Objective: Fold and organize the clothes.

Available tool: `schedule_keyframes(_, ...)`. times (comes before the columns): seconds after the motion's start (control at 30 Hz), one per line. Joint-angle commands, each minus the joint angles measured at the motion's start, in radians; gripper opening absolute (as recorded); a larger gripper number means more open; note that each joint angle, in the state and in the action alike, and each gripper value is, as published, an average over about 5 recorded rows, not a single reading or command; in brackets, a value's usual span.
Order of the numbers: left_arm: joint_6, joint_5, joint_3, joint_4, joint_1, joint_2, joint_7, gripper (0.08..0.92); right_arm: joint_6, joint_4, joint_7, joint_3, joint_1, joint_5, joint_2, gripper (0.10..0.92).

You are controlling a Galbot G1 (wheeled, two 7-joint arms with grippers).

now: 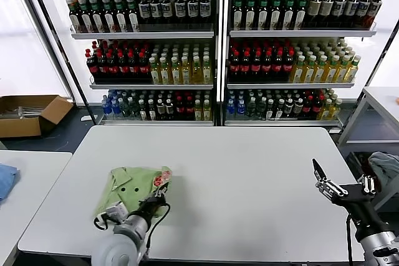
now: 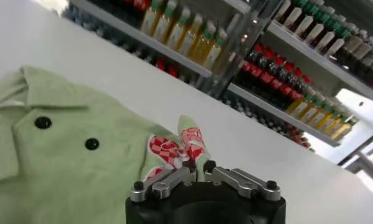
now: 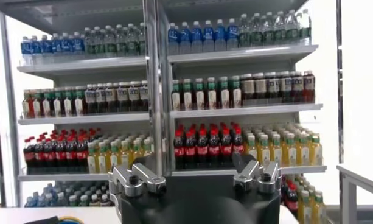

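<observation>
A light green shirt (image 1: 128,188) lies partly folded on the white table (image 1: 249,179) near its front left, collar and two black buttons up; it also shows in the left wrist view (image 2: 64,152). Its red-and-white checkered logo (image 1: 163,179) sits on the bunched right edge. My left gripper (image 1: 164,196) is shut on that edge of the shirt, right by the logo (image 2: 168,149), with its fingertips pinching the cloth in the left wrist view (image 2: 198,165). My right gripper (image 1: 343,179) is open and empty, raised over the table's right side, and faces the shelves in its own view (image 3: 192,176).
Shelves of bottles (image 1: 218,48) stand behind the table. A second table on the left holds a blue cloth (image 1: 6,179). A cardboard box (image 1: 28,113) lies on the floor at left. A grey cloth (image 1: 383,166) and a side table (image 1: 380,101) are at right.
</observation>
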Motion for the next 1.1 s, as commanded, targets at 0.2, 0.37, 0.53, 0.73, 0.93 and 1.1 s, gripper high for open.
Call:
schedule_keyframes(0.2, 0.029, -0.16, 0.02, -0.025, -0.061, -0.057, -0.045, 0.165, -0.127, -0.04, 0.053, -0.288, 0.061, -0.09, -0.028, 0.823)
schedule_keyframes(0.37, 0.066, -0.111, -0.125, -0.115, -0.001, 0.019, -0.002, 0.324, -0.223, -0.146, 0.099, -0.525, 0.223, -0.088, -0.065, 0.823)
schedule_keyframes(0.53, 0.081, -0.05, -0.311, -0.155, 0.031, 0.088, 0.034, 0.462, -0.248, -0.284, 0.131, -0.798, 0.469, -0.053, -0.108, 0.823)
schedule_keyframes(0.73, 0.087, -0.029, -0.479, -0.191, 0.089, 0.092, 0.048, 0.636, -0.259, -0.493, 0.139, -1.06, 0.708, -0.024, -0.083, 0.823)
schedule_keyframes(0.93, 0.096, 0.056, -0.535, -0.221, 0.17, 0.042, 0.077, 0.791, -0.299, -0.635, 0.089, -1.159, 0.803, -0.164, -0.021, 0.823)
schedule_keyframes(1.1, 0.102, 0.059, -0.572, -0.218, 0.194, 0.032, 0.077, 0.822, -0.304, -0.678, 0.081, -1.184, 0.812, -0.194, -0.005, 0.82)
